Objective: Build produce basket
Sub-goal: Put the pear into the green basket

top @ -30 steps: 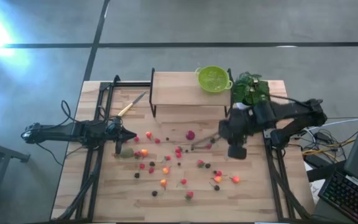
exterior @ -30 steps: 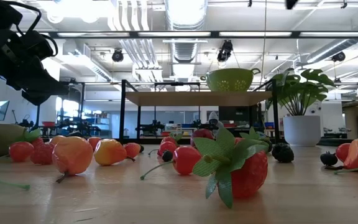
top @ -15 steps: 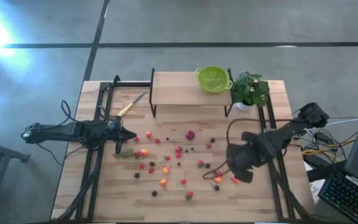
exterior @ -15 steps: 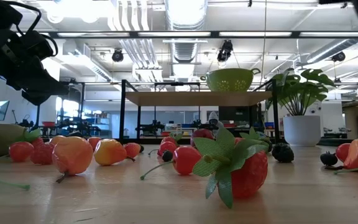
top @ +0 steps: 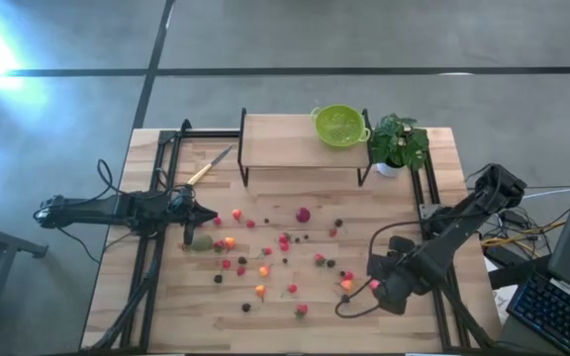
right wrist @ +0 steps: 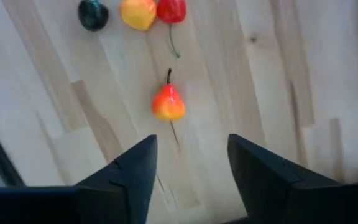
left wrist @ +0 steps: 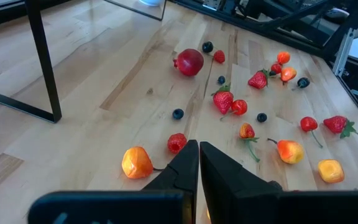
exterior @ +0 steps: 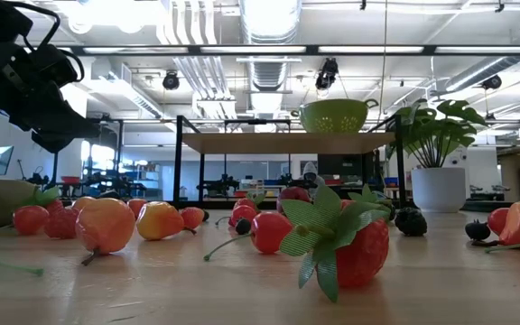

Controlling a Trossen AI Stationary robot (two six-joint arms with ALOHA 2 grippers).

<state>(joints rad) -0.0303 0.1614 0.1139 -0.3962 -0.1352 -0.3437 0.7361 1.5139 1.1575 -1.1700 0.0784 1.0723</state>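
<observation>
Pale wooden planks make up the worktop (top: 166,307), over which the produce (top: 285,242) is scattered as small red, orange and dark fruits. No brand, label or legible writing can be made out on anything in the views.

The produce basket (top: 339,126), a lime-green colander, is set on the right end of a low wooden shelf (top: 275,140) at the far edge of the worktop, empty as far as can be seen. Just to its right a potted plant (top: 399,143) is placed, and at the shelf's left a yellow-handled knife (top: 209,168) is laid on the worktop.

The left gripper (top: 188,234) is held low at the left of the fruit spread, its fingers pressed together with nothing between them; in the left wrist view the tips (left wrist: 199,155) are seen closed above the planks. A brownish-green oval fruit (top: 202,241) is lying just beside this gripper, with an orange fruit (top: 228,242) to its right.

The right gripper (top: 379,289) is positioned over the near right part of the worktop, its fingers spread apart and holding nothing. In the right wrist view a small red-and-orange pear-shaped fruit (right wrist: 168,103) is seen on the planks just ahead of the gap between the fingers, untouched. A dark red round fruit (top: 303,214) is lying farther back, near the middle of the worktop.
</observation>
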